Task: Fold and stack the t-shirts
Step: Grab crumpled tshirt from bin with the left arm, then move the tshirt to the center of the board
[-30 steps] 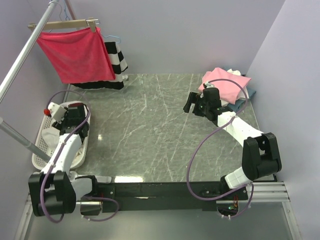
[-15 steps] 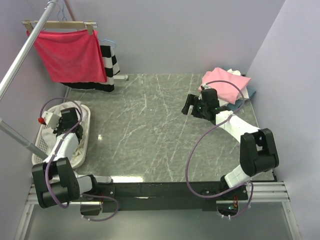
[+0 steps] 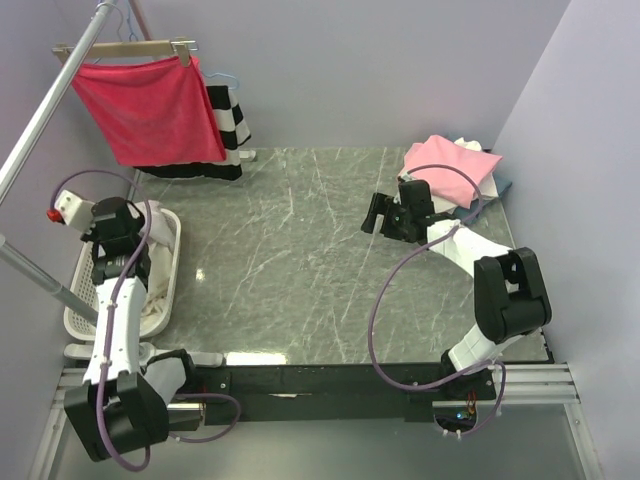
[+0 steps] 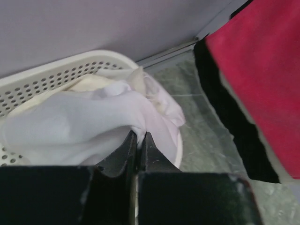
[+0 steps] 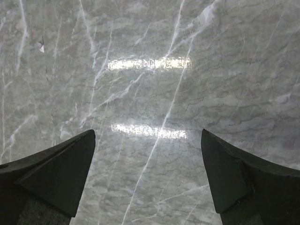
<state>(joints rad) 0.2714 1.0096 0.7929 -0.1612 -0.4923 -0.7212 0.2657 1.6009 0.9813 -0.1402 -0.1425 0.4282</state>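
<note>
Pinching the white t-shirt [image 4: 79,123] in the basket [image 4: 55,76], my left gripper [image 4: 138,137] clamped tight on it, my right gripper [image 5: 148,174] spread wide, empty, above the table [image 5: 154,89]

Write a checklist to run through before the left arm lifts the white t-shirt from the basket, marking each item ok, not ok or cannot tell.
1. Left gripper shut on the white t-shirt: ok, a fold is pinched in its jaws.
2. Shirt free of the perforated basket: cannot tell, most of it lies bunched inside.
3. Only one garment pinched: cannot tell, cream cloth lies right beside it.
4. Right gripper open and empty: ok.
5. Bare marble table in front of the arms for spreading: ok.
6. Red cloth apart from the grip: ok.
</note>
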